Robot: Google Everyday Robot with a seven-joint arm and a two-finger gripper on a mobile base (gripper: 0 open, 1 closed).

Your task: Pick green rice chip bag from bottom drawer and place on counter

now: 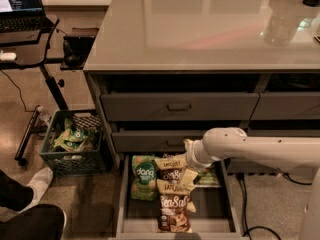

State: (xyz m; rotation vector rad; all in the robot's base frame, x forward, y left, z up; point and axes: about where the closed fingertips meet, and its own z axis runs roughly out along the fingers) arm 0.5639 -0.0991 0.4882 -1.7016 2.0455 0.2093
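Note:
The bottom drawer (123, 199) is pulled open below the cabinet. The green rice chip bag (144, 177) lies flat at the drawer's back left, its white "dang" lettering facing up. My gripper (188, 176) hangs from the white arm (250, 146), which reaches in from the right. The gripper is over the drawer's middle, above the brown-and-cream bags (173, 170), just right of the green bag and apart from it. The glossy grey counter (200, 29) tops the cabinet.
More brown-and-cream bags (175, 211) lie toward the drawer's front, and a pale-green bag (208, 178) at its right. The two upper drawers (179, 106) are closed. A crate (72, 149) of snack bags, a laptop desk (30, 39) and a person's foot (37, 184) are at the left.

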